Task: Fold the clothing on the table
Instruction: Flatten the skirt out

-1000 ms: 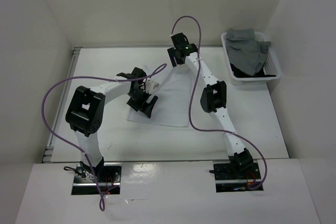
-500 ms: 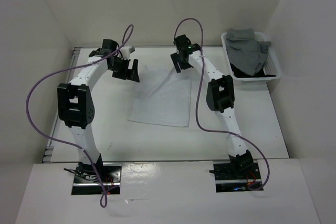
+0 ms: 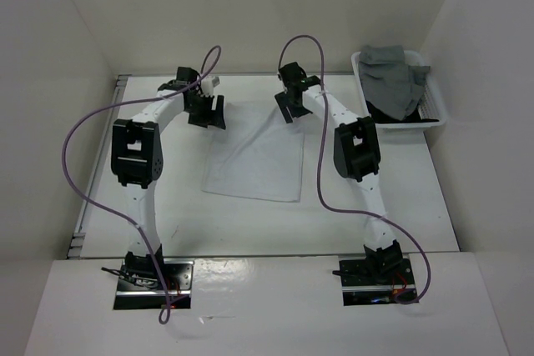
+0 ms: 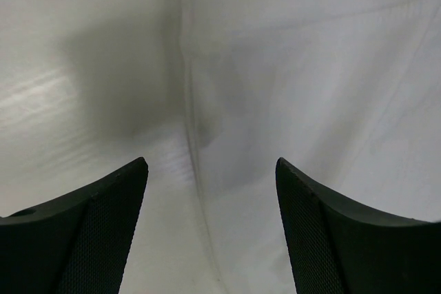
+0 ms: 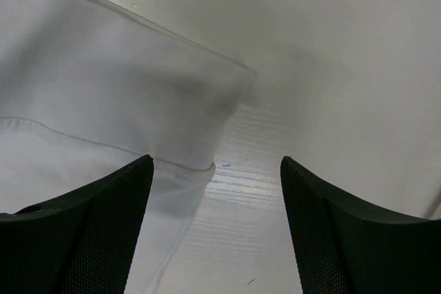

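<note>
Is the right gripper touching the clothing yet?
Cannot tell. In the right wrist view the open right gripper straddles a corner of the clothing, but neither contact nor a gap shows plainly. The top view is too coarse to settle it.

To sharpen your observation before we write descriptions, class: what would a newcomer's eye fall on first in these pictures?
The left gripper and right gripper hang open above the far edge of the flat white clothing, one near each corner, mid-table. At the far right, a white basket holds a crumpled grey garment.
</note>
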{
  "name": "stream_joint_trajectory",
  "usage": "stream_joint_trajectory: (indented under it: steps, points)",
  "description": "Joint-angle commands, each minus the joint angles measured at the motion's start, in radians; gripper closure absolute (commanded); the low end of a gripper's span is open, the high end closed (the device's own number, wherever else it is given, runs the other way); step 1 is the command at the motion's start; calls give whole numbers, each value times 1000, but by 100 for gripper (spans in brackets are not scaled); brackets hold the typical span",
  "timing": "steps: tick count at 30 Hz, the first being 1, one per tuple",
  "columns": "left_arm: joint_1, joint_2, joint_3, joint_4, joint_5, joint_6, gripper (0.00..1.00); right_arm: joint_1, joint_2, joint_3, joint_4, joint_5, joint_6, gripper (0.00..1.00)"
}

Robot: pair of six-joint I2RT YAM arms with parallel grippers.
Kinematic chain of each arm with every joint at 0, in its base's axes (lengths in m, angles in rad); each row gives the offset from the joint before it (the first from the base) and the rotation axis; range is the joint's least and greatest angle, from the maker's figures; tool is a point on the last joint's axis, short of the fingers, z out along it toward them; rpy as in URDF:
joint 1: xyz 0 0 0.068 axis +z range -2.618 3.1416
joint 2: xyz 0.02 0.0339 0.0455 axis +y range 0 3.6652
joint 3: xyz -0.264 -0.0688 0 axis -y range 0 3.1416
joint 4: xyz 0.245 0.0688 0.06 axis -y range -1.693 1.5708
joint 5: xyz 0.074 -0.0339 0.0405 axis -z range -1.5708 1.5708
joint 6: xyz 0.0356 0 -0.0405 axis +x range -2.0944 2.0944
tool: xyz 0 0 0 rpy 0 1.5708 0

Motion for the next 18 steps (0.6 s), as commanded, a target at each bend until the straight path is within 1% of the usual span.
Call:
stream_joint_trajectory:
  steps: [1, 3, 7, 9, 11, 15, 18]
  points:
    - [-12, 34, 118, 80, -87, -13, 19, -5, -104, -28, 62, 21, -19, 21]
    - [-12, 75, 168, 71, -103, -13, 19, -5, -113, -42, 62, 21, -19, 21]
    - [-21, 150, 275, 53, -87, 18, 19, -5, -144, -82, 84, 31, -29, 21]
    - [-21, 191, 323, 42, -71, 27, 23, -5, -153, -107, 84, 32, -38, 21]
    - [-30, 215, 334, 33, -60, 36, 25, -5, -165, -116, 84, 41, -38, 21]
    - [-50, 224, 334, 56, -110, 58, 25, -5, -184, -150, 102, 59, -58, 21]
    - [-59, 242, 344, 56, -110, 67, 25, -5, -184, -159, 102, 59, -58, 21]
